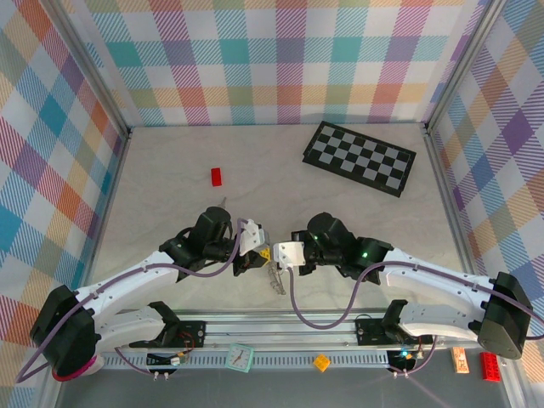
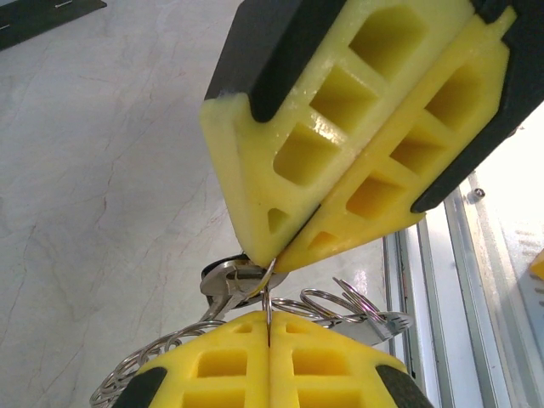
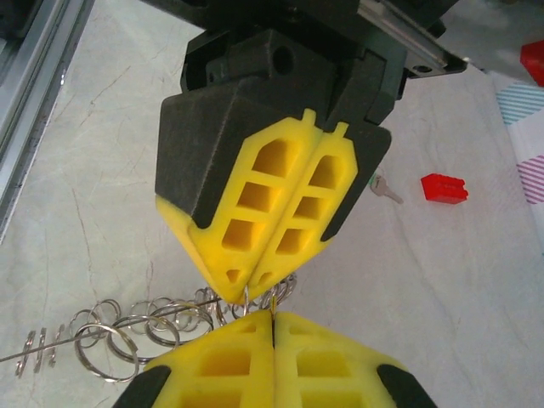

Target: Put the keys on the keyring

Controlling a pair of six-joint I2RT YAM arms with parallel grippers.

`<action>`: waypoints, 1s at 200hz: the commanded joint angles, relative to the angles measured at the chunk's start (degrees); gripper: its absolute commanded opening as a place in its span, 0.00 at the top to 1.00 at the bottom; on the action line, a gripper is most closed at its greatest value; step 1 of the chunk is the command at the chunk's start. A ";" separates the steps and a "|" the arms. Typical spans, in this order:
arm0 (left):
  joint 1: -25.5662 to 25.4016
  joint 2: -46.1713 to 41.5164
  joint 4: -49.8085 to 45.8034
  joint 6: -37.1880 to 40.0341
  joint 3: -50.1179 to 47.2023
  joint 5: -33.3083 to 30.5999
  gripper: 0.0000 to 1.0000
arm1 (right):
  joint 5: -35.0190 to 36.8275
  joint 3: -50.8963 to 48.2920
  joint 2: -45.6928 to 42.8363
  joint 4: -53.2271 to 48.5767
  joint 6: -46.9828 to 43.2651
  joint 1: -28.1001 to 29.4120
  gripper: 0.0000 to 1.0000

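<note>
Keyring (image 3: 127, 334) looks light, springy and slippery, best pinched at one thin loop; my left pincer (image 2: 269, 330) and right pincer (image 2: 274, 255) both clamp it, tip to tip.

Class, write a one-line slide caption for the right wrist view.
Right gripper and left gripper, both shut, pinch the keyring tip to tip; a red brick lies beyond.

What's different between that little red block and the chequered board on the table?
The red block is plain red; the chequered board is black-and-white squares. The block is tiny, the board far larger. The block lies left of centre, the board back right. Both lie flat on the table, untouched.
</note>
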 commanded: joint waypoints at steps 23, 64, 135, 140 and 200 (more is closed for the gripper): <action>-0.23 -0.62 1.22 -0.55 1.60 1.08 1.00 | -2.63 0.08 0.43 -1.83 -0.72 0.45 1.00; -0.25 -0.50 1.30 -0.55 1.76 1.08 1.00 | -3.27 0.21 0.78 -2.38 -0.90 0.52 1.00; -0.29 -0.06 1.13 -1.23 2.12 -1.03 1.00 | -4.76 0.34 -0.01 -4.87 -2.25 1.20 1.00; -0.29 0.00 1.13 -1.32 2.21 -1.10 1.00 | -4.50 0.30 -0.01 -5.13 -2.50 1.36 1.00; -0.28 -0.11 0.95 -1.42 2.30 -1.95 1.00 | -2.82 0.48 1.17 -7.74 -4.14 2.81 1.00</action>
